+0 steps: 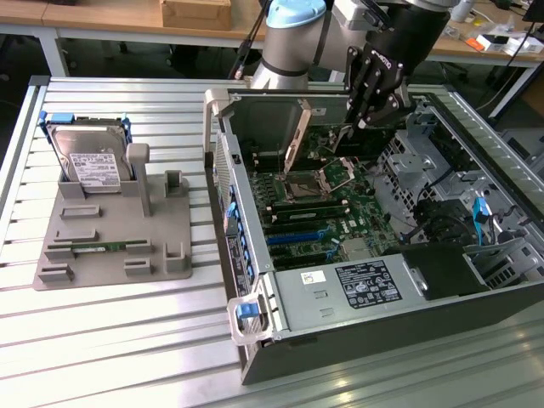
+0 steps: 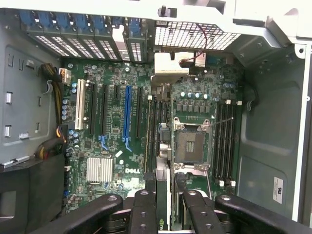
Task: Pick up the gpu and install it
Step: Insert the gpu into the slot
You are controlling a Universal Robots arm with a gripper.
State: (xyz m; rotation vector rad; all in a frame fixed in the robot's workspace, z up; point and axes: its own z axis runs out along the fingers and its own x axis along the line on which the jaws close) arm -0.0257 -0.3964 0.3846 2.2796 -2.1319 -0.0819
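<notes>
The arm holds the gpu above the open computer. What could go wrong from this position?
1. The gpu, clamped edge-on between the fingers, seems to hang near the open CPU socket, not over the blue slot. Lowering it here might strike the socket.
2. The raised socket cover stands close to the card, so a sideways move could catch it.
3. The grip is on a thin card, so it may tilt.

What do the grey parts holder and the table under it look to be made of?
Parts holder: matte grey plastic, probably; dull even colour, blocky moulded slots.
Table: likely aluminium, brushed; pale silvery slats with soft reflections.
</notes>
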